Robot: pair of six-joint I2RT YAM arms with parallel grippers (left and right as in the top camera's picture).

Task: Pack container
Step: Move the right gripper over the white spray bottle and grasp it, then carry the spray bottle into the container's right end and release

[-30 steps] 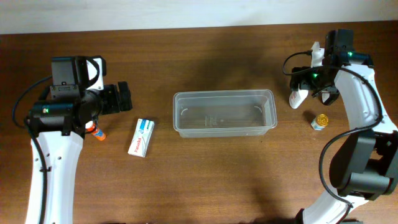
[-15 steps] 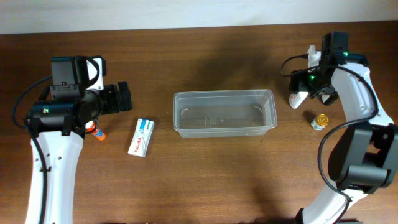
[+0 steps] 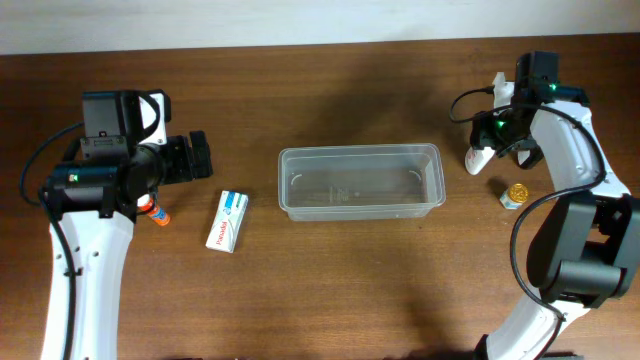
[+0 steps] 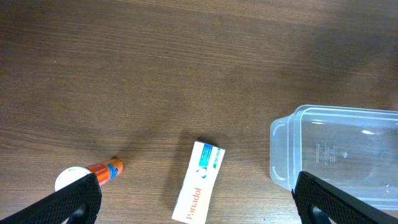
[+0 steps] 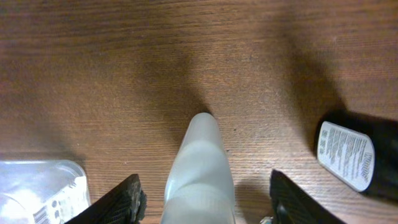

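The clear plastic container [image 3: 360,205] stands empty at the table's middle; its corner shows in the left wrist view [image 4: 292,134] and the right wrist view [image 5: 37,186]. My right gripper [image 3: 493,135] is open, its fingers on either side of a white bottle [image 5: 200,168] standing on the table, not touching it [image 5: 205,208]. The bottle also shows in the overhead view [image 3: 477,158]. My left gripper [image 3: 190,160] is open and empty [image 4: 202,208], above a white Panadol box [image 4: 199,183] [image 3: 228,220], which lies left of the container.
An orange tube with a white cap [image 3: 155,212] lies under the left arm and shows in the left wrist view [image 4: 102,172]. A small gold-capped bottle [image 3: 515,195] stands right of the container. A black bottle with a label [image 5: 357,155] lies beside the white bottle.
My right arm has moved slightly down over the white bottle. The left arm and the objects have not moved.
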